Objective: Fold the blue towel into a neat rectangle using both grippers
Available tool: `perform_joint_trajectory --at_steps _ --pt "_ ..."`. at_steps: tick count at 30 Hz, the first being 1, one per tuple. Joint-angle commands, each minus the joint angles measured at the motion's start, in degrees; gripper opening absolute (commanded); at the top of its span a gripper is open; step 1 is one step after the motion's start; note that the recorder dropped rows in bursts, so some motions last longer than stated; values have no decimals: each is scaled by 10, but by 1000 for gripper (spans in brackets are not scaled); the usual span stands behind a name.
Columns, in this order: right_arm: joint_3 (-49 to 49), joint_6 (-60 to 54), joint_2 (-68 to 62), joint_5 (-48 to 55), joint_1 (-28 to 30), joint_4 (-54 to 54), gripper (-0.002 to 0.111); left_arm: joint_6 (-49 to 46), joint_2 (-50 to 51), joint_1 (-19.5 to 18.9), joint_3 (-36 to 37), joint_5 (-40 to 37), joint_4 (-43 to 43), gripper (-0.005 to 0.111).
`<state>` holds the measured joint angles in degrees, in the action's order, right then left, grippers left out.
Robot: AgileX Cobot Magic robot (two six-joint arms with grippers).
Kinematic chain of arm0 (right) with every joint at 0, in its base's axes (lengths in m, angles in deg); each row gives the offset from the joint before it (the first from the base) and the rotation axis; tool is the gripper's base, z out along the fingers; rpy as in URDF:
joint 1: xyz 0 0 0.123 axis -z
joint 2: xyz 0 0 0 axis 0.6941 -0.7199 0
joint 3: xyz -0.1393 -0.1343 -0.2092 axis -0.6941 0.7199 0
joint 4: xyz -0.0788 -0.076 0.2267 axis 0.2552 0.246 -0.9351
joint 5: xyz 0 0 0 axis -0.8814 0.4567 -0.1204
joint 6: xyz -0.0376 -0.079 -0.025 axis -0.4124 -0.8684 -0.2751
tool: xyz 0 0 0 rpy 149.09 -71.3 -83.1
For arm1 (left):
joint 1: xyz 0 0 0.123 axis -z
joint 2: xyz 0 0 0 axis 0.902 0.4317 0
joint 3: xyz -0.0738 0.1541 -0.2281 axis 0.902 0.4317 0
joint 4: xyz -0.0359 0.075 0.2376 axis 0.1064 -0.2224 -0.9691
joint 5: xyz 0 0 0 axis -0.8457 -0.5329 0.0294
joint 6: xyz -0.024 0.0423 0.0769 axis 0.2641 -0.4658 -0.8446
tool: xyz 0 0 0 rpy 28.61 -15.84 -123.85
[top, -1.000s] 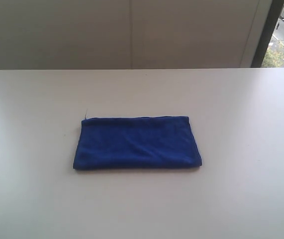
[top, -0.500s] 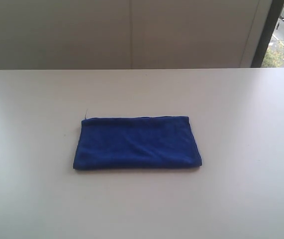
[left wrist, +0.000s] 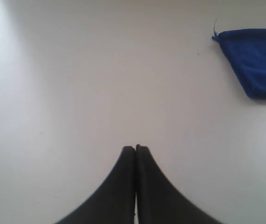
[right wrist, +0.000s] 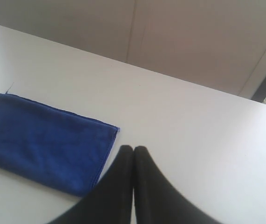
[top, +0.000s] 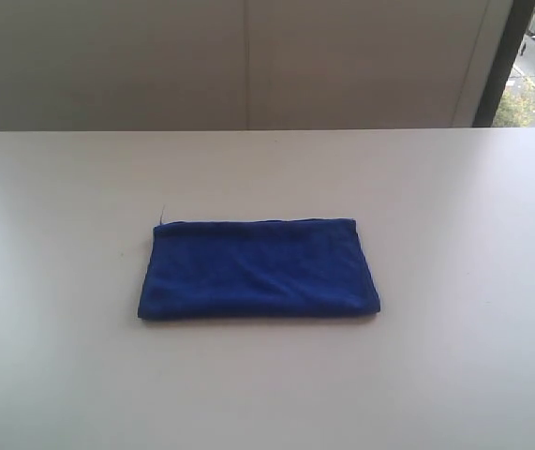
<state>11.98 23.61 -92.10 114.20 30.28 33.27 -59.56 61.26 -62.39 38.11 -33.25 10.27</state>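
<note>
The blue towel [top: 258,269] lies flat in the middle of the white table [top: 436,206] as a folded rectangle, with a loose thread at its far left corner. Neither arm shows in the exterior view. In the left wrist view my left gripper [left wrist: 135,148] is shut and empty above bare table, and a corner of the towel [left wrist: 256,60] lies well off to its side. My right gripper [right wrist: 133,148] is shut and empty too, hanging high above the table without touching the towel.
A pale wall [top: 248,61] runs behind the table's far edge. A dark window frame [top: 501,61] stands at the far right, with a street visible outside.
</note>
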Motion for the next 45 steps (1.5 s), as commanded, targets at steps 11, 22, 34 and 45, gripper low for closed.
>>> perform_joint_trajectory --at_steps 11,22,34,45 --pt "9 9 81 3 18 -27 0 -2 -3 -2 2 -4 1 0" --pt "190 16 350 -51 194 -72 0 -2 -3 -2 2 -4 1 0" --pt "388 11 371 -139 194 -93 0 -2 -3 -2 2 -4 1 0" --pt "388 -47 371 -81 143 -92 0 -2 -3 -2 2 -4 1 0"
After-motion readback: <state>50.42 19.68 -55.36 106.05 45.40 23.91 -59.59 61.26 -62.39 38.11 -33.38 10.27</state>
